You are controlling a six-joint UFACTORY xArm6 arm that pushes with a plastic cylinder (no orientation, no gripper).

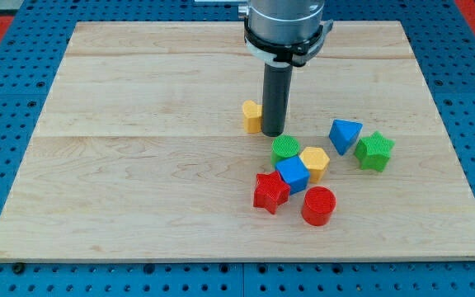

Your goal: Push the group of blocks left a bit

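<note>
Since the cluster around the blue plastic cube [292, 174] lies below-right of my tip [273, 134], which apparently touches the partly hidden yellow block [251, 116], nothing is gripped.

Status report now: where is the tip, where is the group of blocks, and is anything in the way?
My tip just right of yellow block, above the group. Group tight: green cylinder, yellow hexagon, blue cube, red star, red cylinder. Nothing blocking left.

My tip [273, 134] stands right of one block [251, 116], above the cluster [295, 173].
</note>
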